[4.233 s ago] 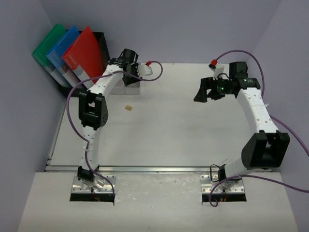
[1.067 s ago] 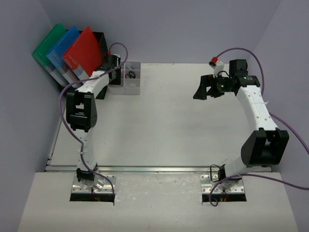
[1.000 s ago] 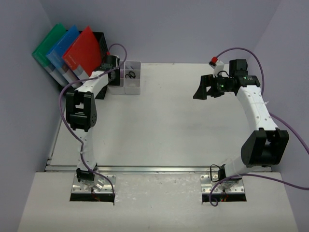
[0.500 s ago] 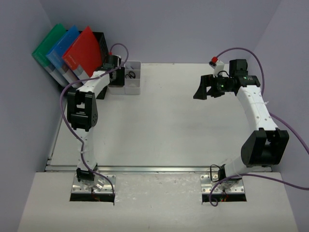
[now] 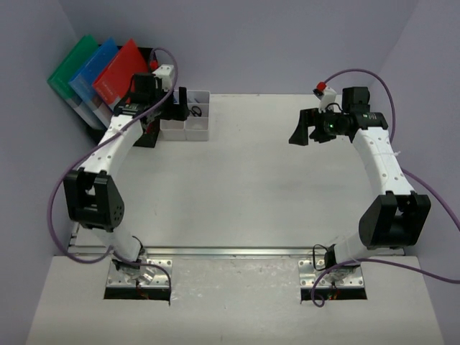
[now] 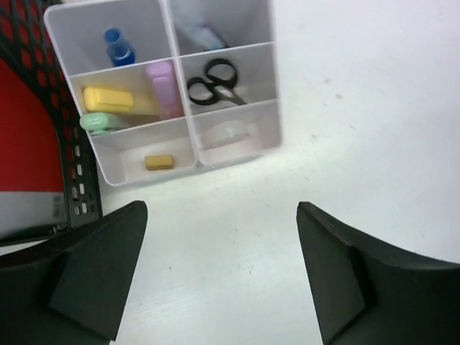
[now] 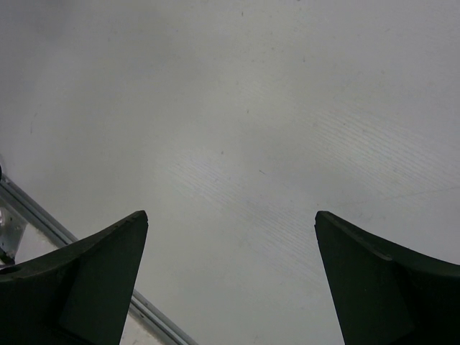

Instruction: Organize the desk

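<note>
two pincers, both spread wide, both holding nothing. left pincer (image 6: 219,215) hovers above the desk (image 5: 244,187), tips just short of the white compartment tray (image 6: 274,86), not touching it. the tray sits on the desk straight ahead of this pincer, with the black mesh rack (image 6: 77,188) off to its left side. in the compartment nearest the tips, on the left, lies a small tan block (image 6: 159,162); scissors (image 6: 214,81) lie one compartment further ahead on the right.

right pincer (image 7: 230,219) hangs over bare desk surface well apart from the tray, nothing beneath its tips.

judgement: a drop-off into the tray looks finished, since the block rests inside and the left pincer is released above open desk. what remains to sort i cannot tell from these views.

next move calls for: draw the left arm back and up, keeping the tips clear of the tray rim and the rack, then look for the next loose item.
</note>
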`<state>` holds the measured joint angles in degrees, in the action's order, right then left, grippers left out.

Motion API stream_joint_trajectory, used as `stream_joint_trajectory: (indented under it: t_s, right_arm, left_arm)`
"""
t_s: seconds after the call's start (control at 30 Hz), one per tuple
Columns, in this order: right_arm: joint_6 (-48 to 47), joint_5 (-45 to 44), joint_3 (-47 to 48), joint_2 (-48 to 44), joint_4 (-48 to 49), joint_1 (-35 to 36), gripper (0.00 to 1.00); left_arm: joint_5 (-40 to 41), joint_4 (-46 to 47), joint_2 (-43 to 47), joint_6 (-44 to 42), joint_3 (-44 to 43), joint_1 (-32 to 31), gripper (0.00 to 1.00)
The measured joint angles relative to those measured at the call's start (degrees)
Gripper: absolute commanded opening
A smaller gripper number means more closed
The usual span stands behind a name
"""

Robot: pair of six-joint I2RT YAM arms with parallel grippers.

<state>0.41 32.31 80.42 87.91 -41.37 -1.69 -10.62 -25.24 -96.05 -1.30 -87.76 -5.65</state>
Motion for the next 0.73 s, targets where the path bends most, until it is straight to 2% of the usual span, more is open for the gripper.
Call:
stream_joint_trajectory:
  t_s: [0.17,0.3,0.37,0.5,0.73]
  right_arm:
    - [2.2,-5.0,-3.5,-2.4,7.5,-0.2,0.99]
    - [4.7,-7.2,-11.7,-8.3,15.0,-0.5,0.99]
    - [6.2,-7.9,-14.3,-10.2,18.1,-0.5,0.99]
    - [8.9,-9.1,-18.5,-11.4,23.4,-0.5,0.99]
    - [10.2,-9.8,-21.7,-11.4,27.0,-0.5,0.99]
  left_arm:
    - [-5.3,5.0,14.7,-1.5,15.0,-0.1,1.0]
    - [-2.9,6.0,23.6,-1.0,29.2,-0.3,1.0]
    - [-1.2,5.9,26.8,-0.8,33.3,-0.3,1.0]
    - [2.2,6.2,31.1,-0.8,37.0,-0.3,1.0]
    - [6.7,6.9,32.9,-0.7,37.3,-0.3,1.0]
